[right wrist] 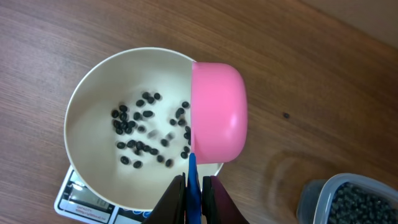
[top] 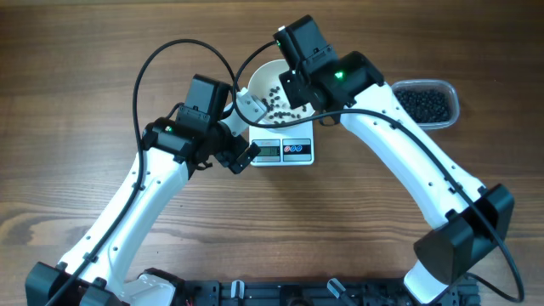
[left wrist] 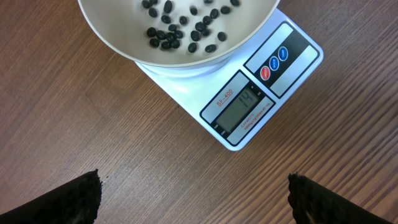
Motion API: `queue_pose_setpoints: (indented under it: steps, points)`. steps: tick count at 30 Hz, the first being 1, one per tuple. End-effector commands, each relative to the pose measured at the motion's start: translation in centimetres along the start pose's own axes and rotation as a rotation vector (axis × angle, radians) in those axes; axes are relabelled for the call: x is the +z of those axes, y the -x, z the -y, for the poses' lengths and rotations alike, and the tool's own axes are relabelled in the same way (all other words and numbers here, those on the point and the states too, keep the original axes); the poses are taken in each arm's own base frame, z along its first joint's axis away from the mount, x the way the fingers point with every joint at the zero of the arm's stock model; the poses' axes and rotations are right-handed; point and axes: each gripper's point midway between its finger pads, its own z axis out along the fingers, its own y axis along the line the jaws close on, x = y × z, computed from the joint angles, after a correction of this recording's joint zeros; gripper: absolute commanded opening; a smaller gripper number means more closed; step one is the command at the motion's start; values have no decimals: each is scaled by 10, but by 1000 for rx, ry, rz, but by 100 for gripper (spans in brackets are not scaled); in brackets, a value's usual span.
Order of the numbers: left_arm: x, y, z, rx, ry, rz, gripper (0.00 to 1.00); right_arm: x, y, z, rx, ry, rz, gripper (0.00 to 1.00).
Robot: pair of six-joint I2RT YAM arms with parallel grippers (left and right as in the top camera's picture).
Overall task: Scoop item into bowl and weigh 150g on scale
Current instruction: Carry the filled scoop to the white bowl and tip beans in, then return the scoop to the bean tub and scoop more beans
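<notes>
The white bowl (right wrist: 93, 158) stands on the small white scale (left wrist: 261, 87), whose display shows a low reading. A scatter of black beans (right wrist: 134, 127) lies in the bowl, and a few look blurred. My right gripper (right wrist: 194, 183) is shut on the blue handle of a pink scoop (right wrist: 217, 112). The scoop is tipped mouth-down over the bowl's right rim. My left gripper (left wrist: 194, 202) hovers open over bare wood just to the left of the scale, with nothing between its fingers. From overhead, the bowl (top: 262, 81) is partly covered by the right wrist.
A clear plastic tub (top: 429, 102) full of black beans sits on the table to the right of the scale; its corner (right wrist: 354, 199) shows in the right wrist view. Both arms reach in from the near edge, and their black cables loop above the bowl.
</notes>
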Motion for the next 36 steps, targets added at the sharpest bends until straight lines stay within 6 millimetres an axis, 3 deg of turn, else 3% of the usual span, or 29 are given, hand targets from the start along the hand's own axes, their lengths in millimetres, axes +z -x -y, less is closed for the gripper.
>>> queue_pose_setpoints:
  steps: [1, 7, 10, 14, 18, 21, 24, 27, 36]
  points:
    - [-2, 0, 2, 17, -10, 10, 100, -27, 17, 7, 29, -12, 80, 4]
    - [-2, 0, 2, 17, -10, 10, 100, -34, 19, 2, 37, 43, 90, 4]
    - [-2, 0, 2, 17, -10, 10, 100, -43, 20, 11, 73, 100, 101, 4]
    - [-2, 0, 2, 17, -10, 10, 100, -67, 15, 54, 174, 155, 114, 4]
    - [-2, 0, 2, 17, -10, 10, 100, -88, -11, 99, 256, 204, 71, 4]
    - [-2, 0, 2, 17, -10, 10, 100, -90, -40, 127, 329, 237, -8, 4]
    - [-2, 0, 2, 17, -10, 10, 100, -89, -52, 150, 394, 241, -27, 4]
    - [-2, 0, 2, 17, -10, 10, 100, -89, -55, 162, 428, 236, -20, 4]
    - [-2, 0, 2, 17, -10, 10, 100, -85, -98, 188, 450, 59, -176, 4]
